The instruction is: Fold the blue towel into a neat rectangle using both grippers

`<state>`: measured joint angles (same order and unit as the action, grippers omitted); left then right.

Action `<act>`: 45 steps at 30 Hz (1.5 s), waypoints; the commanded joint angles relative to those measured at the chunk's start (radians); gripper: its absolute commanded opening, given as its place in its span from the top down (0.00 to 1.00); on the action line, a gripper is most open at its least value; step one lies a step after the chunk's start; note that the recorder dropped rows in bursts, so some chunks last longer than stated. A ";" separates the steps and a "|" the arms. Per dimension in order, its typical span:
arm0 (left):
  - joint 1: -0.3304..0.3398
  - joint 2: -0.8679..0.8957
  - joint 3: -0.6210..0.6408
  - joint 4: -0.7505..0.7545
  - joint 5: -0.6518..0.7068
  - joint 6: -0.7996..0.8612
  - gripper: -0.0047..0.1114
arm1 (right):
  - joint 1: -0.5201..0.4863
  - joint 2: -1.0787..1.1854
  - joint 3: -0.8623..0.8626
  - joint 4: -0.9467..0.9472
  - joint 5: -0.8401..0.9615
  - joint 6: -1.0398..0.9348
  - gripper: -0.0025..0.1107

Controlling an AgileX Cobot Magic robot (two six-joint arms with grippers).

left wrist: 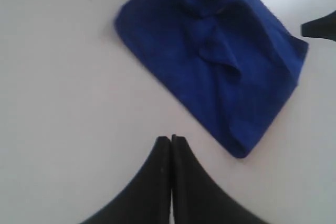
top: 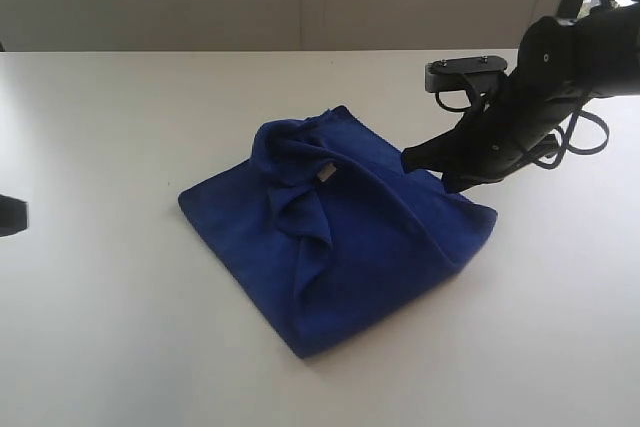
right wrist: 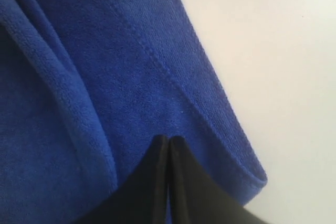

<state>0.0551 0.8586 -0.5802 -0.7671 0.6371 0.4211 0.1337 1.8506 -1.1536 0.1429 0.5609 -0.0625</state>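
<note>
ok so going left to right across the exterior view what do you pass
black part at the left edge → blue towel → right arm

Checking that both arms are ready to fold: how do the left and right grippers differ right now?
The left gripper hangs above the table, apart from the blue towel. The right gripper sits over the towel, near its stitched edge. The left's view takes in most of the towel, the right's only one corner. Both have jaws shut, with nothing visibly pinched.
</note>
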 commanded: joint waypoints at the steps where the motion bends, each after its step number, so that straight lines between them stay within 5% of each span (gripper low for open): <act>1: -0.095 0.181 -0.004 -0.158 -0.075 0.111 0.96 | -0.005 -0.009 0.006 0.002 -0.013 -0.011 0.98; 9: -0.456 0.491 -0.085 -0.196 -0.394 0.111 0.96 | -0.005 -0.009 0.006 0.004 -0.013 -0.027 0.98; 13: -0.537 0.642 -0.191 -0.198 -0.504 0.077 0.96 | -0.003 -0.009 0.011 0.006 -0.001 -0.033 0.98; 22: -0.546 0.918 -0.418 -0.190 -0.483 0.087 0.96 | -0.001 0.005 0.034 0.006 -0.006 -0.070 0.98; 37: -0.541 1.115 -0.530 -0.154 -0.539 0.114 0.96 | 0.020 0.086 0.062 0.017 0.074 -0.004 0.98; 45: -0.475 1.210 -0.646 -0.145 -0.476 0.118 0.96 | 0.081 0.083 0.148 0.015 0.057 0.062 0.98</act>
<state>-0.4471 2.0297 -1.2093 -0.9235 0.1408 0.5324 0.1881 1.9178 -1.0620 0.1516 0.5765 -0.0315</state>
